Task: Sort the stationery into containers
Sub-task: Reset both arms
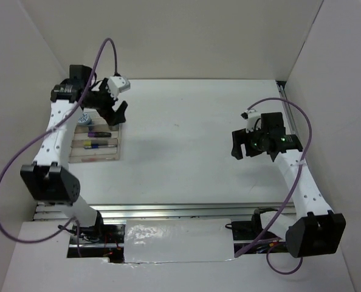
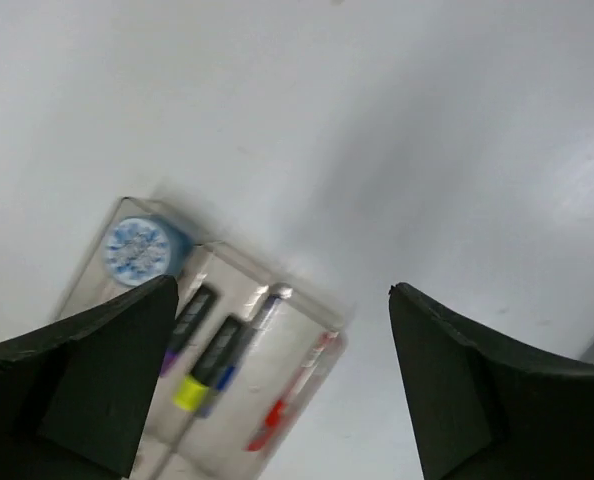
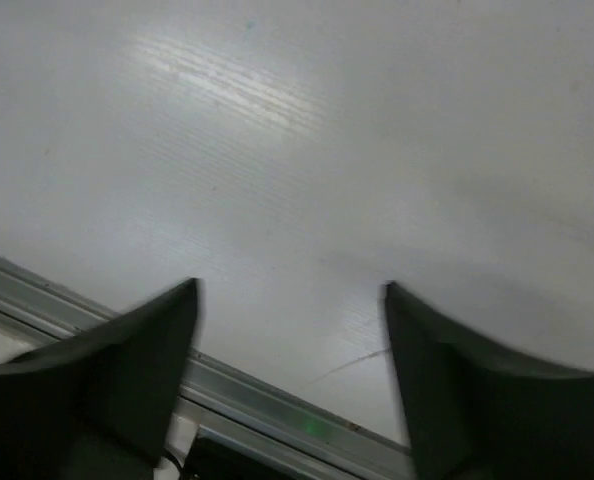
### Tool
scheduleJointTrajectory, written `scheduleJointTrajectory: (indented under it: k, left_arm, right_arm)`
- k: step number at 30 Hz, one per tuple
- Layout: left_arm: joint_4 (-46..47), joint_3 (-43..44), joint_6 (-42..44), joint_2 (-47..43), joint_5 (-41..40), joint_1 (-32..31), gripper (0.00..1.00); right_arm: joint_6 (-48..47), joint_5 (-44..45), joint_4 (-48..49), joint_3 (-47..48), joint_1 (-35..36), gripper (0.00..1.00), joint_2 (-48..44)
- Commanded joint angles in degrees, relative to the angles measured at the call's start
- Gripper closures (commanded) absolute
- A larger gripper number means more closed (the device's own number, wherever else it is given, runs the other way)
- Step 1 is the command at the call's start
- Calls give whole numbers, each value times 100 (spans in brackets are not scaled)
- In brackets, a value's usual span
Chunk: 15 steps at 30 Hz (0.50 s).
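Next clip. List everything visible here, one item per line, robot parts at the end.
table: one, white, under everything
organiser tray: one, clear, far left of the table
blue roll: one visible, blue with a white patterned top, end compartment of the tray
purple highlighter: one, black cap, in the tray next to the roll
yellow highlighter: one, black cap, in the tray beside the purple one
blue pen: one, thin, right beside the yellow highlighter
red pen: one, thin, in the tray on the far side of the blue pen from the roll
cables: two, purple, looping off the arms
left tool: one, black, open, above the tray
right tool: one, black, open, empty, over bare table on the right
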Motion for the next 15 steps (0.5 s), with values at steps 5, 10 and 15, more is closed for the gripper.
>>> scheduleJointTrajectory:
  k: [5, 10, 15]
  left_arm:
    - [2600, -3083, -3382, -2362, -1027, -751, 1]
    - [3050, -4339, -3779, -3679, -1582, -751, 1]
    - [3042, -4869, -3638, -4376, -2196, -830, 1]
  right_arm:
    - [232, 703, 593, 177, -227, 0, -1060]
    - [338, 1116, 849, -394, -316, 0, -1658]
    - [215, 1319, 972, -974, -544, 0, -2088]
